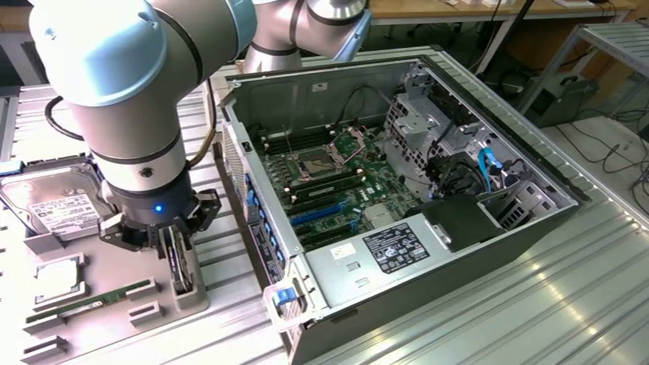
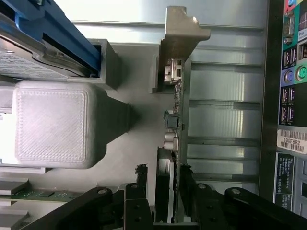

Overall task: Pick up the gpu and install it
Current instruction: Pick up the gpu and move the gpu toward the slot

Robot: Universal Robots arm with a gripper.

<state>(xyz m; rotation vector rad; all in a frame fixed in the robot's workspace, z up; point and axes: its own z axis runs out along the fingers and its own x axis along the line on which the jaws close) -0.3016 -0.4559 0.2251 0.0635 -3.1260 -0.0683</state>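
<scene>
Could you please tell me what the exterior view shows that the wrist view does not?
Exterior view: the arm, and the open case's motherboard and blue cables. Wrist view: the silver bracket of the gpu and the case's rear ports. Both: the gripper, fingers either side of the upright gpu in its grey holder.

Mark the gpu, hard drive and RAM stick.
gpu (image 2: 175, 103), wrist view, edge of the board.
hard drive (image 1: 53, 204), exterior view, white label.
RAM stick (image 1: 96, 299), exterior view, middle of the strip.

Rough matt grey plastic block (image 2: 53, 124), gpu (image 2: 173, 122) with dull metal bracket (image 2: 184, 31), shiny ribbed metal table (image 1: 568, 296)
</scene>
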